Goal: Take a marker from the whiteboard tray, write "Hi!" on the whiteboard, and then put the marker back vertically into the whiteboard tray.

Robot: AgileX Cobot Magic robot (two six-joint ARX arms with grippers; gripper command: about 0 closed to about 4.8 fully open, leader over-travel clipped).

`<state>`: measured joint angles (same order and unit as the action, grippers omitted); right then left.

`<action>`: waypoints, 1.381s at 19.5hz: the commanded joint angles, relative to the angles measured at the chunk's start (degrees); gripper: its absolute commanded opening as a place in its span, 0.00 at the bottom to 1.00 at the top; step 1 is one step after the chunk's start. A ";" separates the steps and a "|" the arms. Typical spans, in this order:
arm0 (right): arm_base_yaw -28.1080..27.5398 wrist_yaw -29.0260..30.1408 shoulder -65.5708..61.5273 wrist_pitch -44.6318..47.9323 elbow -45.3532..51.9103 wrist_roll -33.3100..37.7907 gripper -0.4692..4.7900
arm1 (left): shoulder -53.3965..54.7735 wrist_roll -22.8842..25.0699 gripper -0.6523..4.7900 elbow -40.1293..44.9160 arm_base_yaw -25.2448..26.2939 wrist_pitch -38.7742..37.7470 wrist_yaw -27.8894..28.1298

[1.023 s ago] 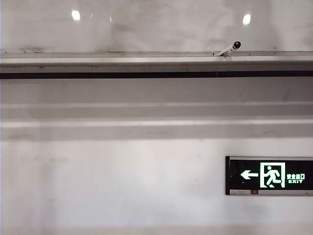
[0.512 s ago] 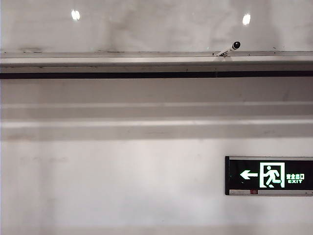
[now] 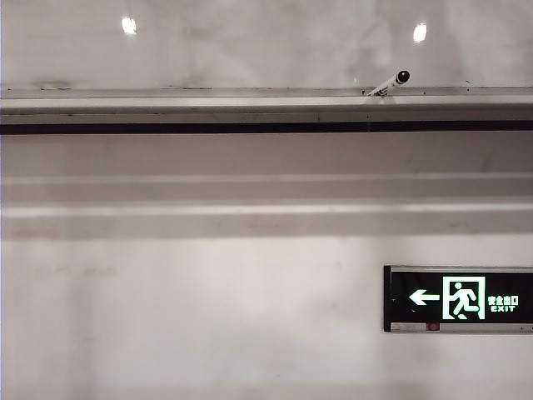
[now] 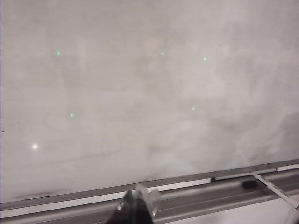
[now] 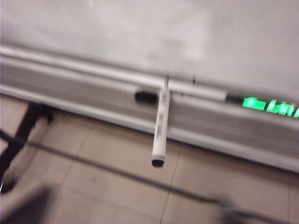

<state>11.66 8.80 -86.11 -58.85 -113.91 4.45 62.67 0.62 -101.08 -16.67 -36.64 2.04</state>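
Marker (image 3: pixel 388 84) unmoved; left pincer (image 4: pixel 135 207), right pincer (image 5: pixel 126 210) beside tray (image 4: pixel 196 198), wrist views only.

The whiteboard tray (image 3: pixel 208 108) is seen running under the whiteboard (image 3: pixel 266 50), and the marker (image 3: pixel 391 83) is propped aslant on it.

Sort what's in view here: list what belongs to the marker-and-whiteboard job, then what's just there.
Job:
marker, propped in the tray, black cap sticking out
whiteboard tray
whiteboard, no writing visible
left gripper, near the tray
right gripper, out of view

Just there:
exit sign on the wall
small black object in the tray
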 commanded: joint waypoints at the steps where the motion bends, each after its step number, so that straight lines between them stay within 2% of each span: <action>1: 0.04 0.61 1.33 8.66 5.31 1.44 1.00 | -0.11 0.46 0.11 -0.15 -0.02 0.74 -0.81; 6: 0.50 2.91 6.38 27.02 20.50 1.29 1.00 | -0.11 0.46 0.11 -0.15 -0.02 0.63 -0.81; 11: 1.18 2.93 7.61 40.46 32.54 1.29 1.00 | -0.11 0.46 0.11 -0.15 -0.02 0.50 -0.85; 16: 1.46 2.91 7.45 62.47 44.57 1.36 1.00 | -0.09 0.46 0.11 -0.15 -0.02 0.48 -0.85; 18: 1.46 2.89 7.15 67.65 47.87 1.36 1.00 | -0.09 0.46 0.11 -0.15 -0.02 0.33 -0.83; 22: 1.46 2.78 5.25 72.22 49.00 1.31 1.00 | -0.04 0.46 0.11 -0.15 -0.02 -0.46 -0.83; 27: 1.46 2.75 2.82 72.85 49.00 1.33 1.00 | -0.02 0.46 0.11 -0.15 -0.02 -0.66 -0.85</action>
<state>13.04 11.60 -83.09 12.99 -64.64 5.56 62.74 0.62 -101.08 -16.67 -37.54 1.52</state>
